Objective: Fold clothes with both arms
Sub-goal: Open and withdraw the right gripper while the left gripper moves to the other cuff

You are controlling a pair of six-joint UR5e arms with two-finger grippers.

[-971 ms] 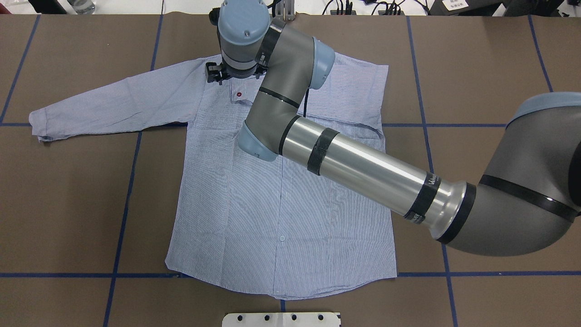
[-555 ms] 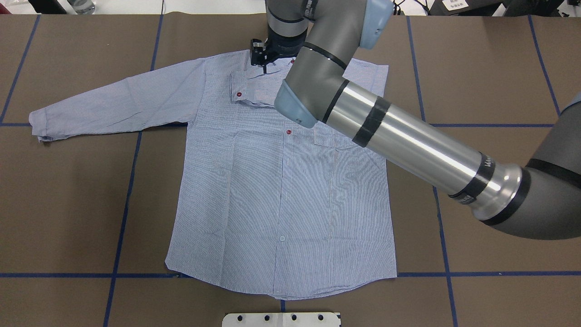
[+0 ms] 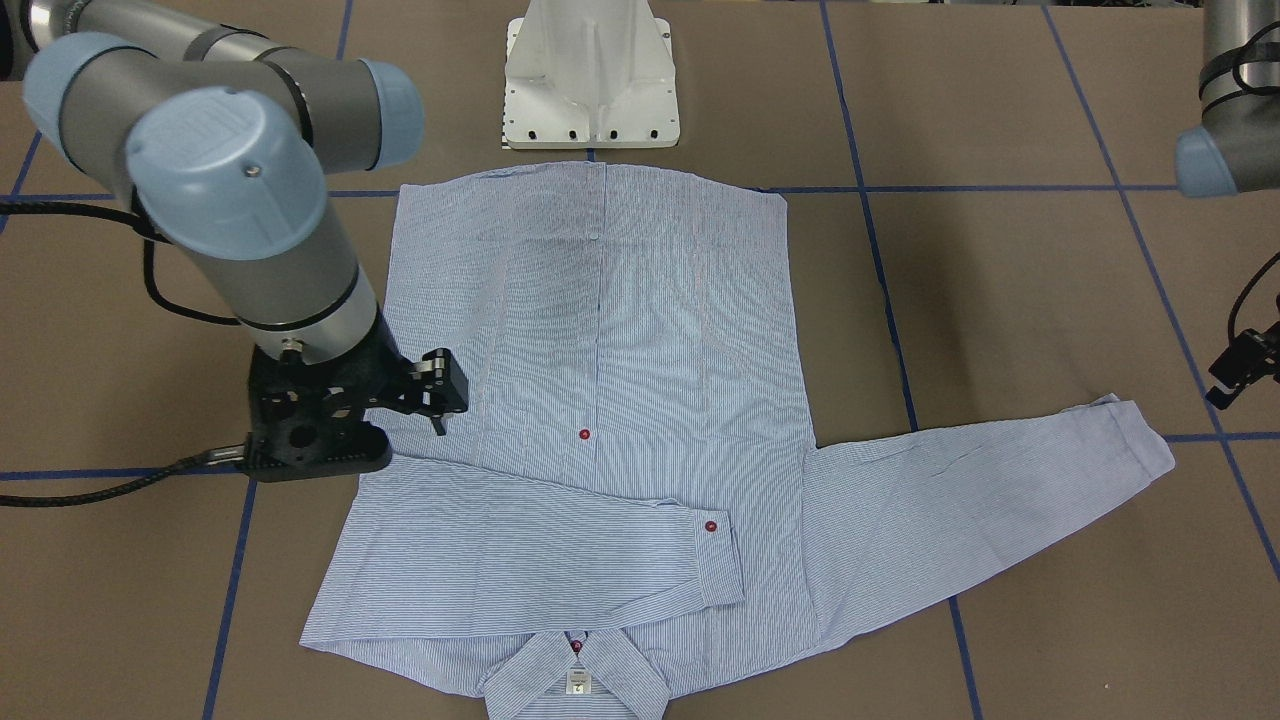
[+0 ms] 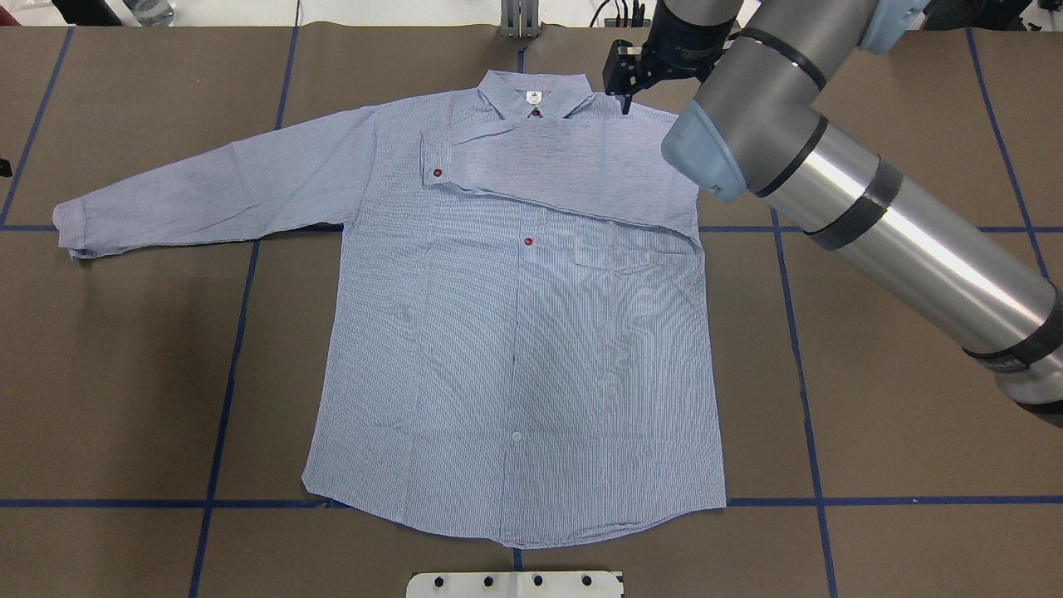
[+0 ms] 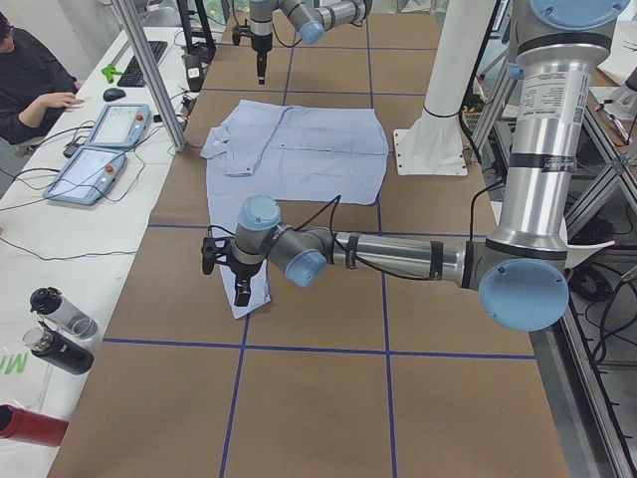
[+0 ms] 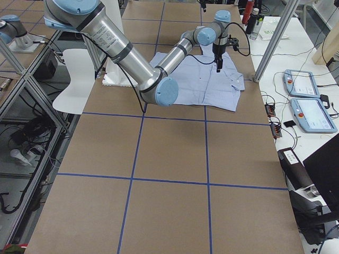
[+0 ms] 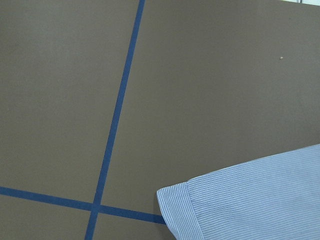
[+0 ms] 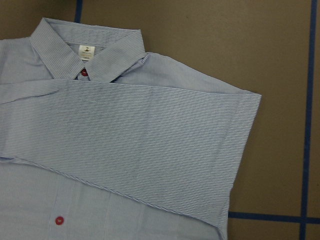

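Shirt (image 4: 515,332) light blue-white pinstripe; buttons (image 4: 529,241) red; table (image 4: 124,374) brown, blue grid lines (image 4: 226,399).

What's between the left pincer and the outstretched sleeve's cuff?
Only bare brown table cover and blue tape between left pincer and cuff, shown in the front-facing view.

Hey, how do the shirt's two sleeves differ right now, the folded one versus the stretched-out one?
The folded sleeve lies across the shirt below the collar; the outstretched sleeve lies on the table, out to the side. The folded sleeve's cuff shows a red button; the outstretched sleeve's cuff shows none. Both are flat, blue-white pinstripe.
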